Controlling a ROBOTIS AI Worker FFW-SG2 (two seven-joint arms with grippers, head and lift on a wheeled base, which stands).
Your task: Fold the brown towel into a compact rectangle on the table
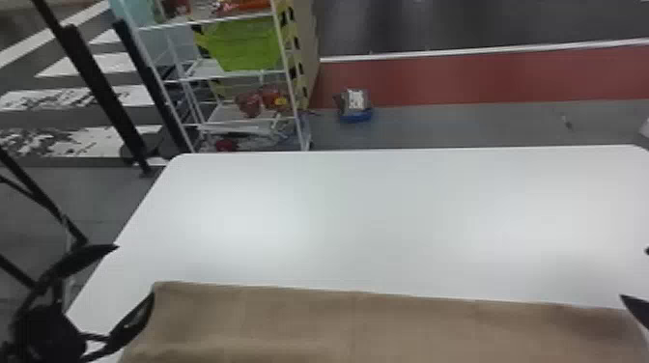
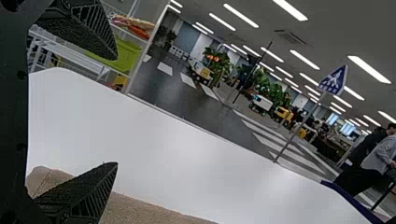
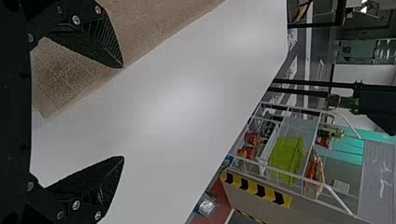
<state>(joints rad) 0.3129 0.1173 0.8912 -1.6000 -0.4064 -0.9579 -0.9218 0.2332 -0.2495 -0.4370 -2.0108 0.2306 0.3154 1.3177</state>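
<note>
Brown towel spread wide at six o'clock

In the head view, the brown towel (image 1: 357, 323) lies along the near side of the white table (image 1: 362, 217) as a broad, matte band, its far edge nearly straight, its surface softly rippled, with faint shallow creases. The left gripper (image 1: 135, 270), at eight o'clock, has its fingers spread apart near one far corner; the right gripper (image 1: 635, 274), between three and four o'clock, is likewise parted near the other.

White ceiling lights (image 2: 290, 10) glow between one and two o'clock in the left wrist view. In the head view, soft glare whitens the bright table (image 1: 357, 217) towards its nine and three o'clock, a faint shadow dims its four, and pale reflections streak the dark floor (image 1: 420, 24) at one.
</note>
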